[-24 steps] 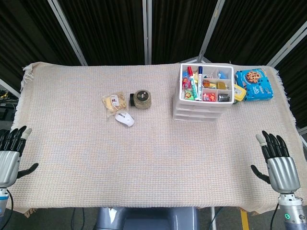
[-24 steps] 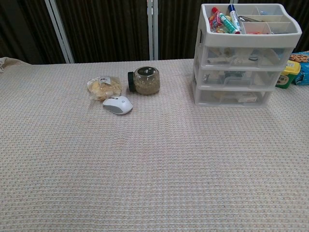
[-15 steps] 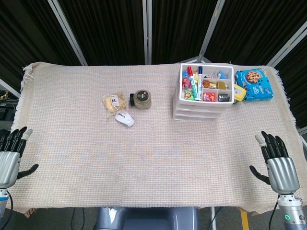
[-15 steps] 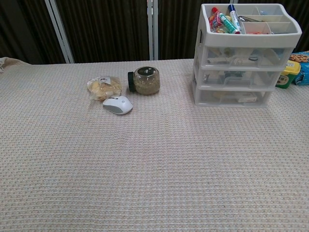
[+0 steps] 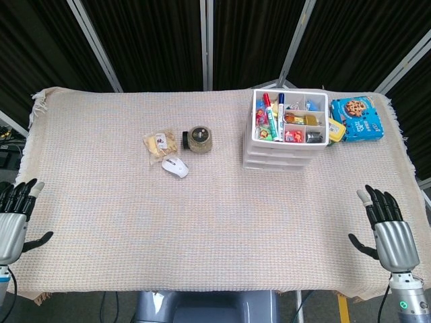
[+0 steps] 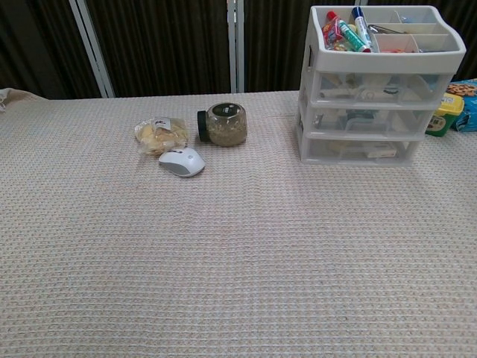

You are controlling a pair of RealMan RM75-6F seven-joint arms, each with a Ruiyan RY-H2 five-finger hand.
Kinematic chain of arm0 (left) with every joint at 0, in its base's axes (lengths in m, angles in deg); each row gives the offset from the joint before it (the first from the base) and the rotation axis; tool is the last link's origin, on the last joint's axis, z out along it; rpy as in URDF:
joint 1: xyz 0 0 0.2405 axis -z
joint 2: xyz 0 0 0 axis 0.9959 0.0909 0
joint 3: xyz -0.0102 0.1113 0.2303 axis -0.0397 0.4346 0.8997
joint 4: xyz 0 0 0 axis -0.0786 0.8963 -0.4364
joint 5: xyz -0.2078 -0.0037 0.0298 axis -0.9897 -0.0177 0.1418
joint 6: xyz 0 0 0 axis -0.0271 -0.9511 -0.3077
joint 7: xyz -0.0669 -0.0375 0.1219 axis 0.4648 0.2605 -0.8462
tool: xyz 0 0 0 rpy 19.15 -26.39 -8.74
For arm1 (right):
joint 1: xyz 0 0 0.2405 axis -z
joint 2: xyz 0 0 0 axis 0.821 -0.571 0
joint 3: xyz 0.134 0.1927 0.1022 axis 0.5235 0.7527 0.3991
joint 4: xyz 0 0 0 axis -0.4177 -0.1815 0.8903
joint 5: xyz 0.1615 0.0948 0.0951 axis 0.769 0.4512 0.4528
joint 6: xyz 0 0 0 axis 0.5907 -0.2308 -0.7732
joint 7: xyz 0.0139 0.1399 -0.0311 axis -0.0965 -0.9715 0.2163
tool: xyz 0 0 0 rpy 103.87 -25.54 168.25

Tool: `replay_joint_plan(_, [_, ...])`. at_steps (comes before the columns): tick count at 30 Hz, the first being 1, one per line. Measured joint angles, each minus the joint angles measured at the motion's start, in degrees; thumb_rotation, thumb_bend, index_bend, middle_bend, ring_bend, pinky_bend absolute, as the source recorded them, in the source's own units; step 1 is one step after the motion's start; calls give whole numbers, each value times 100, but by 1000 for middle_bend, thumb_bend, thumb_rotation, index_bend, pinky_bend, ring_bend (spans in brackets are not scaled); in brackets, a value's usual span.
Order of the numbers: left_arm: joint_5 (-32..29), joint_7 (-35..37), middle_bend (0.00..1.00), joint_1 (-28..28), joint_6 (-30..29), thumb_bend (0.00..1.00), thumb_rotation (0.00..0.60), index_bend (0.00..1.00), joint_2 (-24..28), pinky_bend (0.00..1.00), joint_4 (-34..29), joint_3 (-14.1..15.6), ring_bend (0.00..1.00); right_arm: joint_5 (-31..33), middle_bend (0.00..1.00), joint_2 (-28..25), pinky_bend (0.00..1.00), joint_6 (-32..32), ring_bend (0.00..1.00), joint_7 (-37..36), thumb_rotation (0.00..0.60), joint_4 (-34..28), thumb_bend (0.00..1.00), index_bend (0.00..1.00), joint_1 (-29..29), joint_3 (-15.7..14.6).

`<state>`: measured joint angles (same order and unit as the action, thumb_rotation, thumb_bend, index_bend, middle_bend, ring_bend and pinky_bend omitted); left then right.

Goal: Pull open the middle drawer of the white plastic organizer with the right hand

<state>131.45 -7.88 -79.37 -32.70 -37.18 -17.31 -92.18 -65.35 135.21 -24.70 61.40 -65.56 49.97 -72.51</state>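
The white plastic organizer (image 5: pixel 286 151) (image 6: pixel 308 112) stands at the back right of the table, its top tray full of pens and small items. Its three clear drawers face me in the chest view, all closed; the middle drawer (image 6: pixel 364 121) sits flush with the others. My right hand (image 5: pixel 389 232) hovers at the table's near right edge, fingers spread, holding nothing, far from the organizer. My left hand (image 5: pixel 13 222) is at the near left edge, also spread and empty. Neither hand shows in the chest view.
A white computer mouse (image 5: pixel 175 166) (image 6: pixel 181 161), a bag of snacks (image 5: pixel 160 143) (image 6: pixel 159 134) and a jar on its side (image 5: pixel 198 138) (image 6: pixel 223 124) lie left of centre. A blue cookie box (image 5: pixel 361 118) and a yellow tub (image 6: pixel 445 112) sit right of the organizer.
My right hand has drifted slightly down and left toward the near edge. Nothing else has moved.
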Motion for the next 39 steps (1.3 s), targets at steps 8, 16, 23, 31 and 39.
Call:
replay_joint_plan(8, [3,107,0,-46,-108,43,600,0,76,0,-48,-34,0,305,652,-81,598,218,685,-747,600,-405,135,65,-88,141])
replay_joint_plan(16, [106,143,0,-79,-243,43,600,0,125,0,-132,-55,0,859,827,-579,658,1653,855,-3135,600,-1422,267,69,-502,208])
replay_joint_plan(23, [126,249,0,-110,-325,44,600,0,183,0,-172,-87,0,1477,844,-935,658,3448,873,-5002,600,-2086,346,60,-1197,411])
replay_joint_plan(31, [150,306,0,-136,-370,43,600,0,230,0,-198,-101,0,2025,845,-706,658,4166,874,-5493,600,-2124,348,64,-1701,625])
replay_joint_plan(39, [124,292,0,-124,-324,43,600,0,233,0,-214,-107,0,2788,844,-108,657,4601,874,-5455,600,-1678,348,62,-2000,833])
